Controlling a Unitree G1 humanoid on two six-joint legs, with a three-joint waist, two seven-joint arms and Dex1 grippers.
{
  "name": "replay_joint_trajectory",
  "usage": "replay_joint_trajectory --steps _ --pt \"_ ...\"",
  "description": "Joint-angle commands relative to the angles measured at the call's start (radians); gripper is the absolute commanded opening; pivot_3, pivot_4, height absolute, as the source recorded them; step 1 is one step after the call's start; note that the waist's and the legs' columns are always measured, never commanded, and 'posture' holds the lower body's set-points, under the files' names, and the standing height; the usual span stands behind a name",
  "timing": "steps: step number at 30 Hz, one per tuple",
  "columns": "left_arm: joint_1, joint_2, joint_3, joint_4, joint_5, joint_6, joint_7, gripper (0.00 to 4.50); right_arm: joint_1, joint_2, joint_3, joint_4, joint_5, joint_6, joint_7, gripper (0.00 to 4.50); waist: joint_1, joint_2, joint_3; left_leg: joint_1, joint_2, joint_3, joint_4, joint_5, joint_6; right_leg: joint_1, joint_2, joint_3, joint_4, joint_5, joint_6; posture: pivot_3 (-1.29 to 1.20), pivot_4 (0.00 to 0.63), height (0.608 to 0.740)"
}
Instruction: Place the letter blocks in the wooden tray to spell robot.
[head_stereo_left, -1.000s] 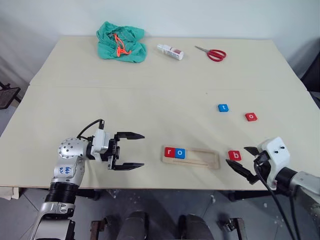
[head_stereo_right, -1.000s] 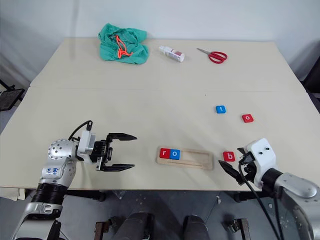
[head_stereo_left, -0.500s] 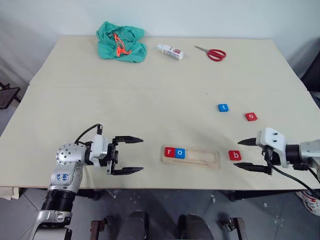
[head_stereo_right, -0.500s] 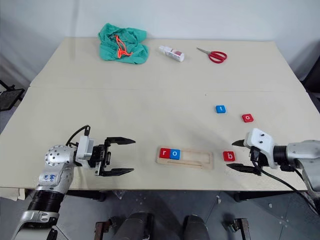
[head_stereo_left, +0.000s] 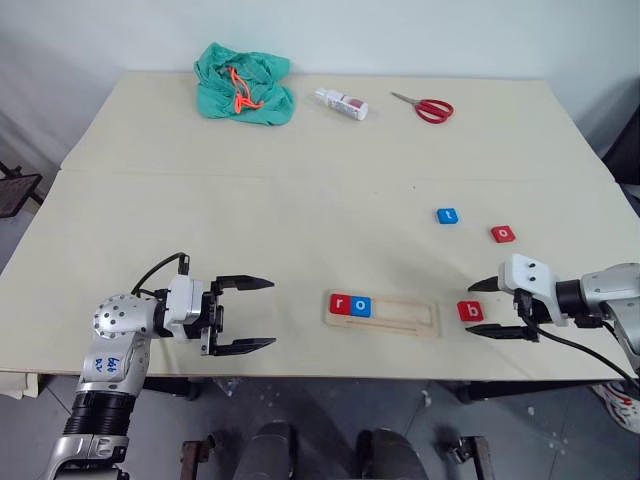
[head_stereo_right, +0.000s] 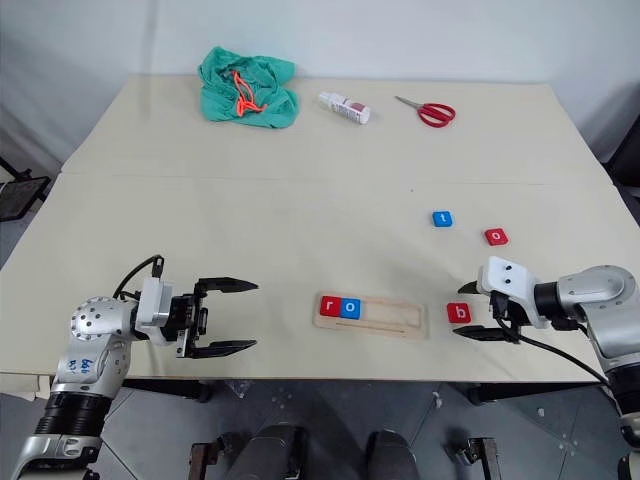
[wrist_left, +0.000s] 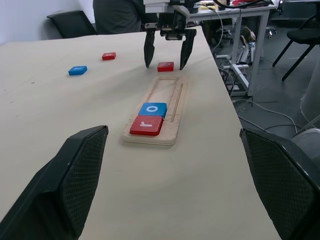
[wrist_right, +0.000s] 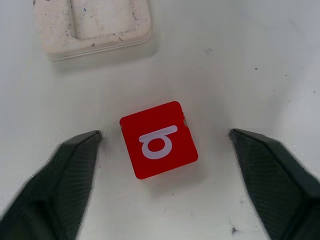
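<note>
Since a second ago the right gripper (head_stereo_left: 484, 307) has swung round from the desk's near edge to straddle the red "b" block (head_stereo_left: 470, 311), one finger on each side; its jaws have narrowed a little but still stand apart, clear of the tile on both sides and holding nothing. The left gripper (head_stereo_left: 259, 314) has drawn back slightly toward the near left corner; its jaws gape wide and empty above the desk (head_stereo_left: 300, 180).

The wooden tray (head_stereo_left: 410, 318) is a long, pale, raised-rim strip of wood lying along the near edge, right of the middle. A red "r" block (head_stereo_left: 340, 303) and a blue "o" block (head_stereo_left: 361, 306) sit side by side, touching, at its left end; the rest of the slot is bare. The flat, square, glossy "b" tile lies on the desk just off the tray's right end. The blue "t" block (head_stereo_left: 447, 215) and red "o" block (head_stereo_left: 503, 233) lie farther back toward the right edge, apart from each other.
</note>
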Motion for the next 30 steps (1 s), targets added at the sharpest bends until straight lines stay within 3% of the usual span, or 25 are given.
replay_joint_trajectory --steps 1,5,9,14,19,23,30 --pt "-0.003 0.009 0.022 -0.022 -0.020 -0.012 0.004 4.50 0.000 0.008 -0.010 -0.012 -0.002 0.004 -0.001 2.92 0.000 0.000 0.000 0.000 0.000 0.000 0.000 0.000 0.000 0.000 0.000 0.000 0.000 0.000 0.000 0.00 0.150 0.740" --pt "-0.010 0.005 0.020 -0.012 -0.018 -0.016 0.003 4.50 0.007 0.009 -0.030 -0.027 0.007 0.008 -0.020 1.50 0.000 0.000 0.000 0.000 0.000 0.000 0.000 0.000 0.000 0.000 0.000 0.000 0.000 0.000 0.000 0.00 0.150 0.740" --pt "-0.023 0.003 0.017 0.008 -0.016 -0.024 -0.002 4.50 -0.011 0.022 -0.071 -0.105 0.062 0.103 -0.059 1.46 0.000 0.000 0.000 0.000 0.000 0.000 0.000 0.000 0.000 0.000 0.000 0.000 0.000 0.000 0.000 0.00 0.150 0.740" --pt "-0.049 -0.003 0.014 0.058 -0.009 -0.044 -0.014 4.50 -0.040 0.029 -0.096 -0.324 0.166 0.358 -0.109 1.46 0.000 0.000 0.000 0.000 0.000 0.000 0.000 0.000 0.000 0.000 0.000 0.000 0.000 0.000 0.000 0.00 0.150 0.740" --pt "-0.077 -0.007 0.005 0.118 0.005 -0.081 -0.029 4.50 -0.054 0.044 -0.039 -0.479 0.198 0.511 -0.144 1.46 0.003 0.000 0.000 0.000 0.000 -0.001 0.000 0.000 0.000 0.000 0.000 0.000 0.000 0.000 0.000 0.00 0.150 0.740" --pt "-0.096 -0.005 -0.007 0.158 0.021 -0.102 -0.046 4.50 -0.118 0.138 0.043 -0.526 0.188 0.607 -0.226 1.46 -0.001 0.000 0.000 -0.001 0.000 -0.001 0.001 0.000 0.000 0.000 0.000 0.000 0.000 0.000 0.000 0.00 0.150 0.740" --pt "-0.098 -0.023 -0.014 0.144 0.018 -0.101 -0.032 4.50 -0.164 0.182 0.147 -0.515 0.154 0.601 -0.217 1.46 -0.001 0.000 0.000 -0.001 -0.001 -0.002 0.000 0.000 0.000 -0.001 0.000 -0.001 0.001 0.000 0.000 0.00 0.150 0.740"
